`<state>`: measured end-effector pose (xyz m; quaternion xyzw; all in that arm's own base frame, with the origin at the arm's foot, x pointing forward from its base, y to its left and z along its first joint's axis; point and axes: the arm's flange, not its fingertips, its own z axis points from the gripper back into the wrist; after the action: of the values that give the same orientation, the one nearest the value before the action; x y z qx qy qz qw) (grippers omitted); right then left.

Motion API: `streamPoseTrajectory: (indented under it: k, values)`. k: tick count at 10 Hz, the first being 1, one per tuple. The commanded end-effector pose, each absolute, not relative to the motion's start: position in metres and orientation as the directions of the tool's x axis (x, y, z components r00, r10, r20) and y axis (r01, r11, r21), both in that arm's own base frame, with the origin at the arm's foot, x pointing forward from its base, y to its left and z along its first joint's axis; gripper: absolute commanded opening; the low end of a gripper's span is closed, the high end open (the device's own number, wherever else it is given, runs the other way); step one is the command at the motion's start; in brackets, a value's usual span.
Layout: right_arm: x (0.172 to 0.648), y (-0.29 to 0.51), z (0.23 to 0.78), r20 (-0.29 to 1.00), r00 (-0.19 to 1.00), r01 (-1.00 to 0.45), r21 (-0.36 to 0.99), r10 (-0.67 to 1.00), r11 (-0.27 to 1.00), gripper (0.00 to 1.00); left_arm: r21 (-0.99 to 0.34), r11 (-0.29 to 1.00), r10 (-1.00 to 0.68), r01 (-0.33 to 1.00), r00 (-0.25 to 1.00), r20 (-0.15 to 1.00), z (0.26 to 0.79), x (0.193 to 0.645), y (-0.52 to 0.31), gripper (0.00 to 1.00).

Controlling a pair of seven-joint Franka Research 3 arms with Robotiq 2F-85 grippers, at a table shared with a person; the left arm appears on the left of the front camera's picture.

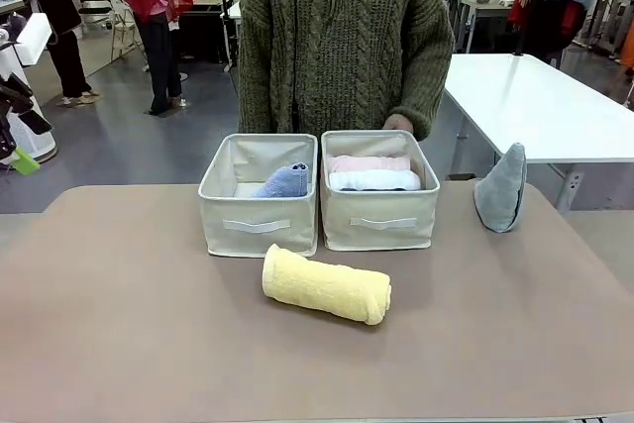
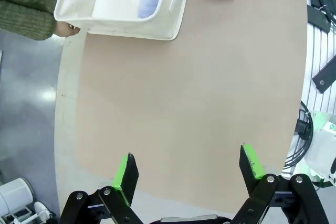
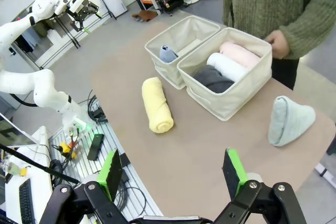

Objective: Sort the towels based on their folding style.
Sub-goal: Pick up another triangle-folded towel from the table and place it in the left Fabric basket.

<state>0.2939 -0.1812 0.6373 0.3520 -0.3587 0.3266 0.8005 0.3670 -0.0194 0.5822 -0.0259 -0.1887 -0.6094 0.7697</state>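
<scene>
A pale yellow rolled towel [image 1: 327,286] [image 3: 156,104] lies on the brown table in front of two beige bins. Inside the left bin [image 1: 258,225] a light blue folded towel [image 1: 287,181] [image 3: 168,53] leans. In the right bin [image 1: 381,225] lie rolled pink [image 1: 369,162], white [image 1: 374,180] and dark grey [image 3: 212,78] towels. A grey-blue cone towel [image 1: 500,188] [image 3: 289,120] stands at the table's right. My left gripper [image 2: 189,167] hangs open above the table's bare left part. My right gripper [image 3: 172,166] is open too, high over the near right edge.
A person in a green knit sweater stands behind the bins, one hand [image 1: 398,123] at the right bin's far rim. A white table [image 1: 535,96] stands beyond at the right. Cables and gear [image 3: 94,145] lie on the slatted metal base beside my table.
</scene>
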Motion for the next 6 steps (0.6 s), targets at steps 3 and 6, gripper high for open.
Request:
streamPoseTrajectory:
  k: [3, 6]
  values:
    - [0.2949, -0.1810, 0.6373, 0.823, 0.507, -0.790, 0.323, 0.258, 0.521, 1.00, 0.186, 0.248, -0.931, 0.951, 0.181, 0.316, 0.5846, 0.3693, -0.0170, 1.00]
    - [0.2949, -0.1810, 0.6373, 0.823, 0.507, -0.790, 0.323, 0.258, 0.521, 1.00, 0.190, 0.255, -0.928, 0.948, 0.185, 0.323, 0.5828, 0.3677, -0.0184, 1.00]
